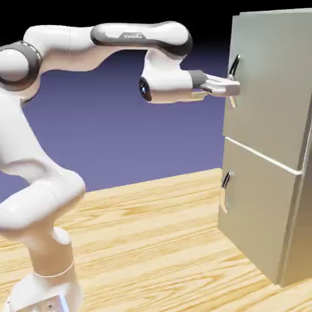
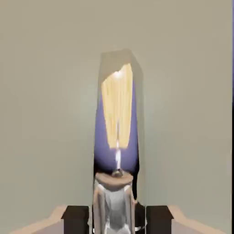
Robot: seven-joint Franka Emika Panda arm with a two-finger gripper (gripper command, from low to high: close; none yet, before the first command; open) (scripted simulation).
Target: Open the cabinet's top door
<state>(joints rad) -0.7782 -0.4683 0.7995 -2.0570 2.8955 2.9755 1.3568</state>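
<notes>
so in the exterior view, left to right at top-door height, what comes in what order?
Arm → gripper at the top door's handle → top door of the cabinet.

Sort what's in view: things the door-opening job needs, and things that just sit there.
Needed: the cabinet; the top door; its handle; the tool, fingers on either side of the handle.

Just there: the lower door with its small handle; the wooden table.
</notes>
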